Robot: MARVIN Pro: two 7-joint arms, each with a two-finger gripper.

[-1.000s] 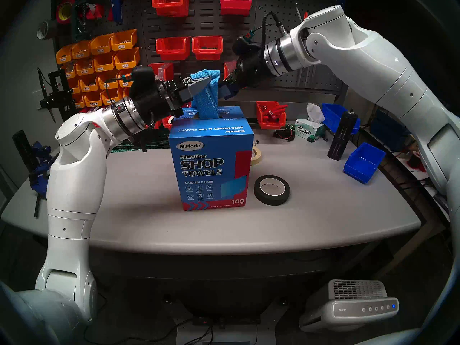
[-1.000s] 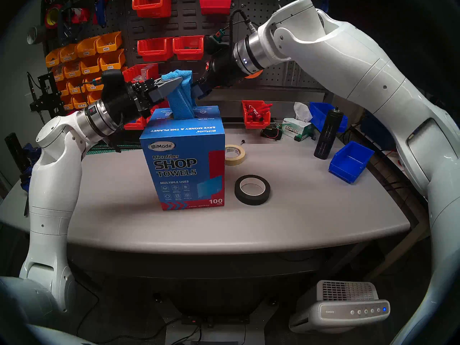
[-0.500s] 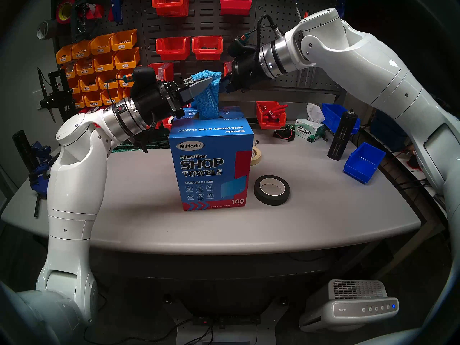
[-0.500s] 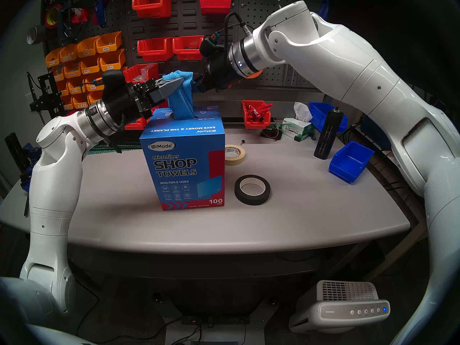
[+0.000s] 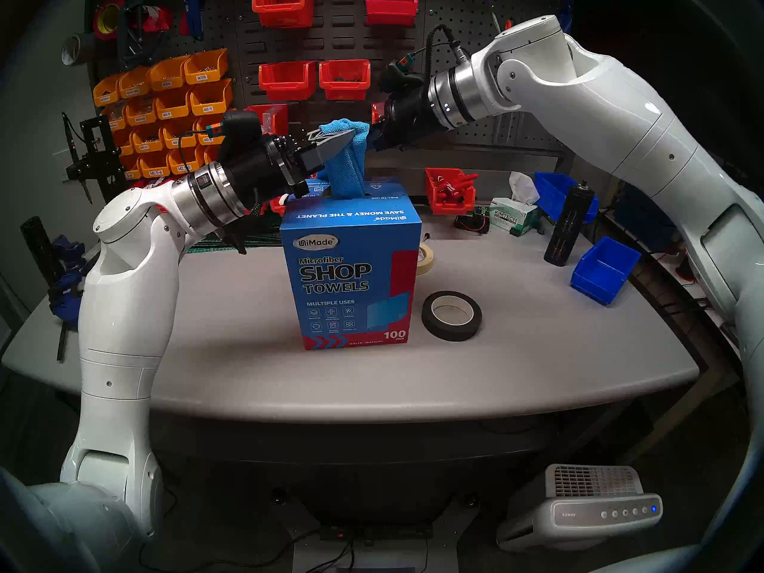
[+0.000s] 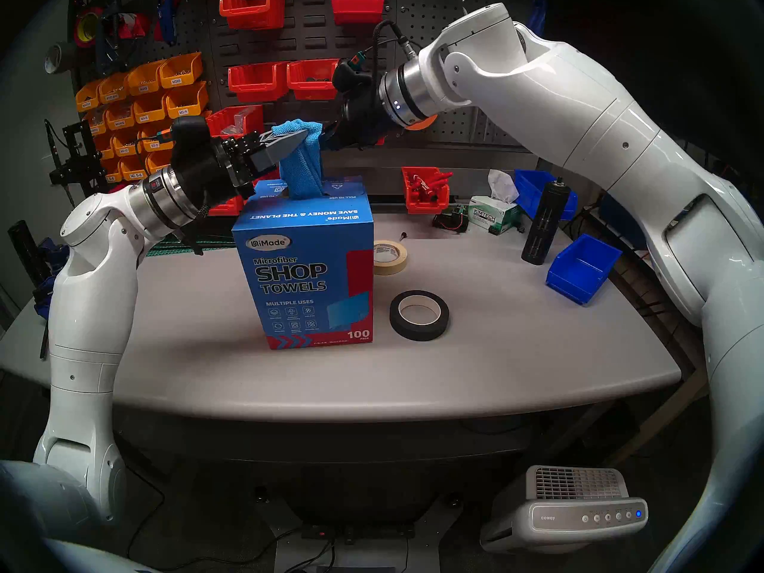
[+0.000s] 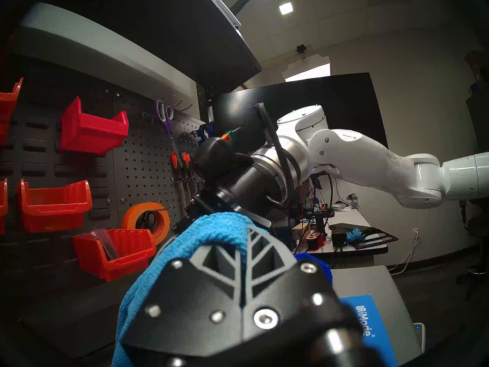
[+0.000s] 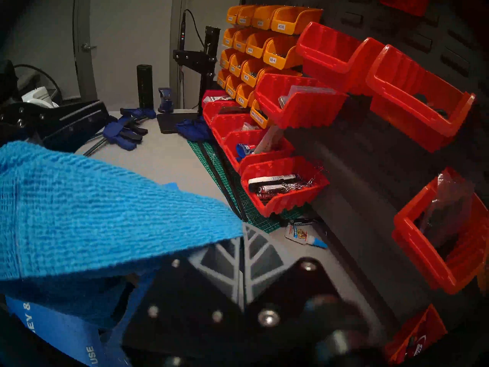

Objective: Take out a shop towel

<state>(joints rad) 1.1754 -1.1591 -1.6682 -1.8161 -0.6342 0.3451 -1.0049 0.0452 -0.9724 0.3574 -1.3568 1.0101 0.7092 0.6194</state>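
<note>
Shop towel rose from carton slot, left gripper jaws clamping its top. Right gripper jaws closed on towel edge, shown best by right wrist view; head views partly hid them.

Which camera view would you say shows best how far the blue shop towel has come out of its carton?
The head stereo left view: the shop towel rises from the carton slot to the left gripper, its lower end still inside. The head stereo right view shows nearly the same. Both wrist views show only close-up cloth and little of the carton.
</note>
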